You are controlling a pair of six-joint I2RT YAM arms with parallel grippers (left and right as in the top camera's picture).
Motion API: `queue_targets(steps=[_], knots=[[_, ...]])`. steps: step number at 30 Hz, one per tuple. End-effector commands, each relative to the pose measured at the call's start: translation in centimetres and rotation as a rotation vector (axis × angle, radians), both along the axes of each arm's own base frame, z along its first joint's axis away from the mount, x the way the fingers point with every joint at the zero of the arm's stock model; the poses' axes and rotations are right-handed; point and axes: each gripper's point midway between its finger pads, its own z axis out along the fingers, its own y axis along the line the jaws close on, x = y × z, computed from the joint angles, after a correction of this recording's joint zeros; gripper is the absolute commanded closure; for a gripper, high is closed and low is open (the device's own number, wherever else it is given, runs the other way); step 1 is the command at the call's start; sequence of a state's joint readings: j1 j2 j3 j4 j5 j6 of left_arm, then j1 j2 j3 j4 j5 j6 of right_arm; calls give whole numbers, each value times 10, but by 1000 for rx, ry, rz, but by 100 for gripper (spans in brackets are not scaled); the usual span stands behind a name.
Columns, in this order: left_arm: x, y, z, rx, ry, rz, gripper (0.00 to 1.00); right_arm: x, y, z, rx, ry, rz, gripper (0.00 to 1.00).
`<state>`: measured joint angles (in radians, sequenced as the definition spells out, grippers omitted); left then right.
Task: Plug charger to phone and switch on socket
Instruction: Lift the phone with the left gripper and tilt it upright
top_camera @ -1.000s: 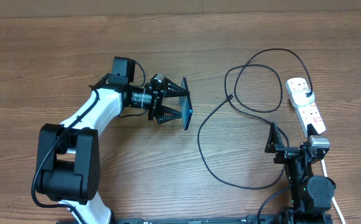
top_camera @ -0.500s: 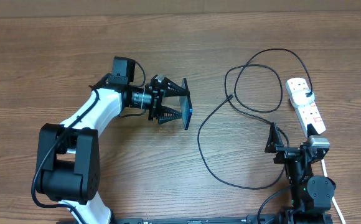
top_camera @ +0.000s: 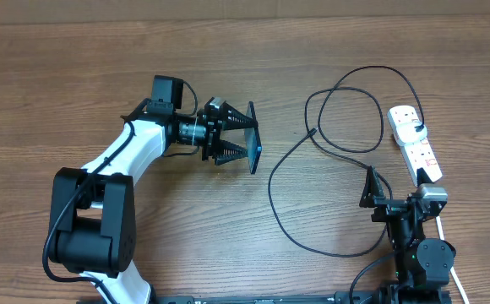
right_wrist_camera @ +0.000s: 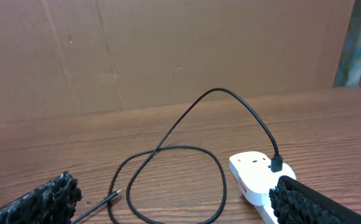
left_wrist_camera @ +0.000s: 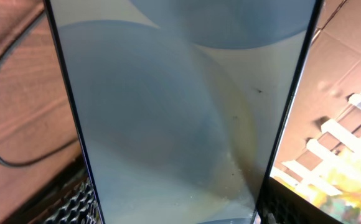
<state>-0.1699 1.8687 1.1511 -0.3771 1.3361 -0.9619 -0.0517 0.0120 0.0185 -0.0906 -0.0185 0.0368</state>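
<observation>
My left gripper (top_camera: 238,140) is shut on the phone (top_camera: 253,141), holding it on edge above the table left of centre. In the left wrist view the phone's (left_wrist_camera: 180,112) grey-blue screen fills the frame between the two fingers (left_wrist_camera: 75,205). The charger (top_camera: 272,190), a black cable, lies in loops between the arms, and its plug tip (right_wrist_camera: 114,194) rests on the wood. Its other end enters a white adapter (right_wrist_camera: 258,171) on the socket (top_camera: 417,145), a white power strip at the right. My right gripper (right_wrist_camera: 177,211) stands open and empty just in front of the socket and the cable loop (right_wrist_camera: 174,180).
A brown cardboard wall (right_wrist_camera: 168,50) stands behind the table's far edge. The socket's white cord (top_camera: 458,283) runs down past the right arm's base (top_camera: 418,253). Bare wooden table (top_camera: 76,76) surrounds both arms.
</observation>
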Motion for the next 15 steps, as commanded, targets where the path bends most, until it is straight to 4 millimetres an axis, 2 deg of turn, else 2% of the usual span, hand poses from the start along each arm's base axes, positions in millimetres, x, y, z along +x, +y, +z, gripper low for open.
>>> queue_targets(steps=[1,15], knots=[[13,0,-1,32,-73,18,42,0,1,-2,-5,-2,2,0],[36,7,-21,173,-321,54,50,0,1,-2,-5,-2,2,0]])
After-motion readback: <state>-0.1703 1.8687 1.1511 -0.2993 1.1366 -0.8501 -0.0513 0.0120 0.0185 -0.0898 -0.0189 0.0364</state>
